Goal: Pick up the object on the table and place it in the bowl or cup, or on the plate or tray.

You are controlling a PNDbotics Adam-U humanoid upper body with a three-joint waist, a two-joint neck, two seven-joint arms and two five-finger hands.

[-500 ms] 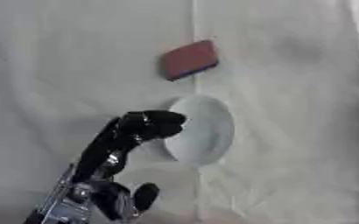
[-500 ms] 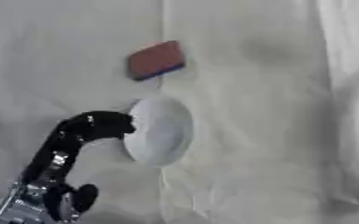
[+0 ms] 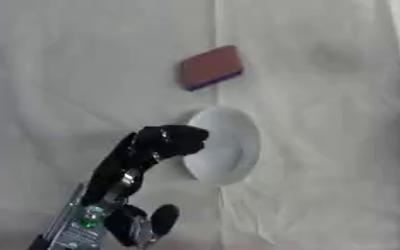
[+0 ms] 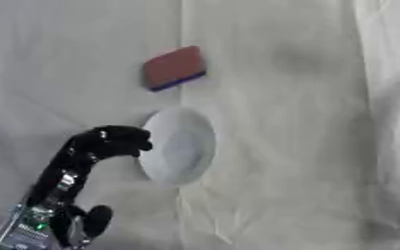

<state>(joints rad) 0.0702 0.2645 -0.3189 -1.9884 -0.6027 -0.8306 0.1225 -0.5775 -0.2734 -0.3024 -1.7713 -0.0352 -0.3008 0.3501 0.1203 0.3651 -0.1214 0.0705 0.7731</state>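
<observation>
A reddish block with a dark blue underside (image 3: 211,67) lies flat on the cloth, above a white plate (image 3: 229,146). My left arm comes up from the lower left. My left hand (image 3: 171,142) has its fingers curled, and it sits against the plate's left rim, overlapping it slightly. I see nothing in the hand. The block lies well above the hand and apart from it. My right hand shows in neither view.
A pale, wrinkled cloth (image 3: 323,122) covers the table, with a fold line running down through the plate. A raised fold (image 4: 391,97) runs along the right side.
</observation>
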